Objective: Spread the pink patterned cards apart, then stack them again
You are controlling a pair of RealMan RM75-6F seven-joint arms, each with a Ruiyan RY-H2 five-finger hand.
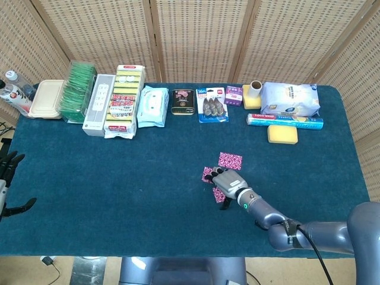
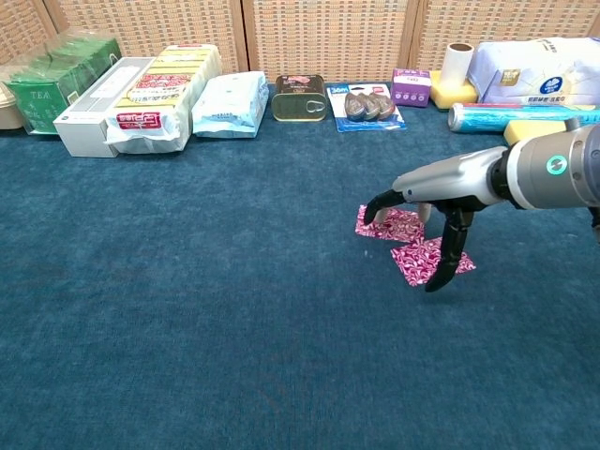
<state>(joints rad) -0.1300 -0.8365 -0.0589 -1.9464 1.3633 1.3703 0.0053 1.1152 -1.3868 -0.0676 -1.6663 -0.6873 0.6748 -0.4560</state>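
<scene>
Right robot hand (image 2: 419, 209) fingers spread, pressing pink cards (image 2: 412, 246); third card (image 1: 230, 160) beside; tin (image 2: 299, 97) behind.

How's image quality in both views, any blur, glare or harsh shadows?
Head view: sharp, even light, no glare; right robot hand crisp over the pink patterned cards. Chest view: soft shadow under the robot hand; white tissue pack slightly overexposed.

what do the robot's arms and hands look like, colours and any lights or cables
The right arm is smooth grey-silver metal with a small green light ring at the wrist. Its right hand has a grey palm and slim black fingers. A black cable runs along the forearm. The left hand is black, seen only at the frame edge.
</scene>
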